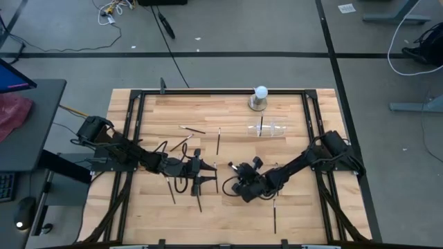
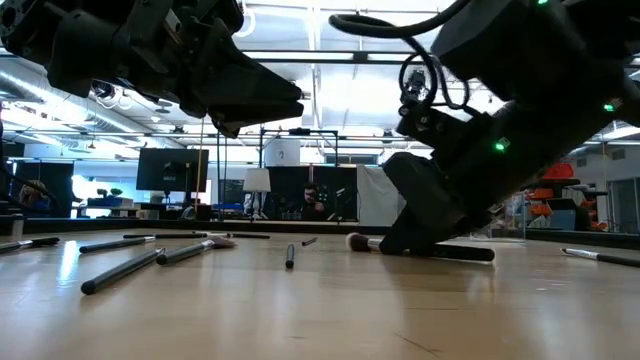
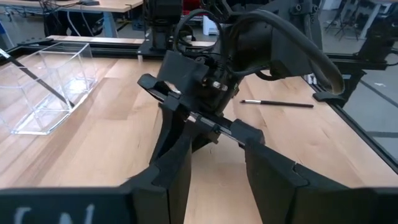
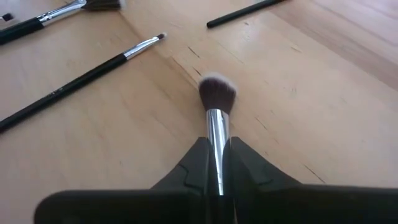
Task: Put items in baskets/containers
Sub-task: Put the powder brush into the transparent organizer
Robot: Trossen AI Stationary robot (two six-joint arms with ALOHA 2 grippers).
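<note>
- Pick-up step: the right gripper (image 4: pixel 219 186) is down at mid-worktop, fingers pinching the silver ferrule of a fluffy-tipped brush (image 4: pixel 217 99) lying flat on the wood.
- Left gripper (image 1: pixel 201 173) hovers just beside it, fingers spread and empty.
- Next: lift and pass to the left gripper, for the clear tray (image 1: pixel 266 129) near the far edge, which already holds one brush.
- Other brushes (image 1: pixel 274 220) lie scattered.

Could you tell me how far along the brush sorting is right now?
Early. Done: one brush stands in the clear tray. In hand: the right gripper is shut on a fluffy brush at the table. Left: many brushes lie loose; the left gripper hovers open.
</note>
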